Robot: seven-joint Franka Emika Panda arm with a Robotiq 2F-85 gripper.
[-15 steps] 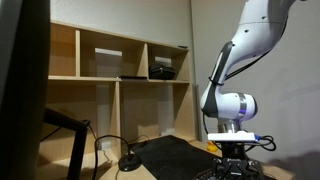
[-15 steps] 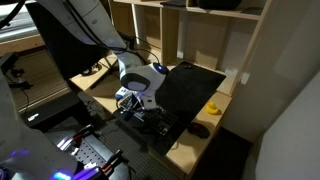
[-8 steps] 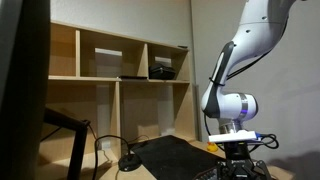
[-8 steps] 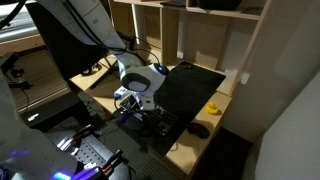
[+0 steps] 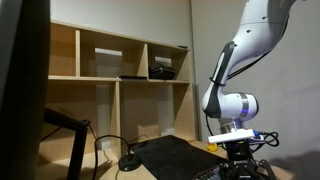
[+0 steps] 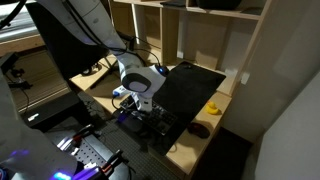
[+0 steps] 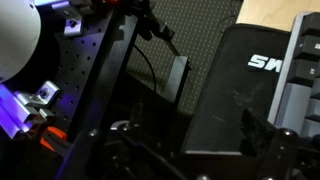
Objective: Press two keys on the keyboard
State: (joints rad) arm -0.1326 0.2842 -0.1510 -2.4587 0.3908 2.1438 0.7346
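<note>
The keyboard (image 7: 306,62) shows as rows of dark keys along the right edge of the wrist view. In an exterior view the keyboard (image 6: 155,124) lies low on the desk, partly hidden beneath my wrist. My gripper (image 7: 190,140) hovers beside it, over a smooth black pad with white lettering (image 7: 232,95). The jaws stand apart with nothing between them, and one dark finger (image 7: 262,132) shows at the lower right. In both exterior views the gripper (image 5: 238,162) (image 6: 132,108) points down, close above the desk.
A large black desk mat (image 6: 196,84) lies behind the keyboard, with a small yellow object (image 6: 212,107) and a dark mouse (image 6: 198,130) near it. Wooden shelves (image 5: 120,70) stand behind. A cable (image 7: 160,85) and dark metal framing (image 7: 105,90) lie left of the pad.
The wrist and gripper have shifted slightly sideways over the desk. Nothing else has moved.
</note>
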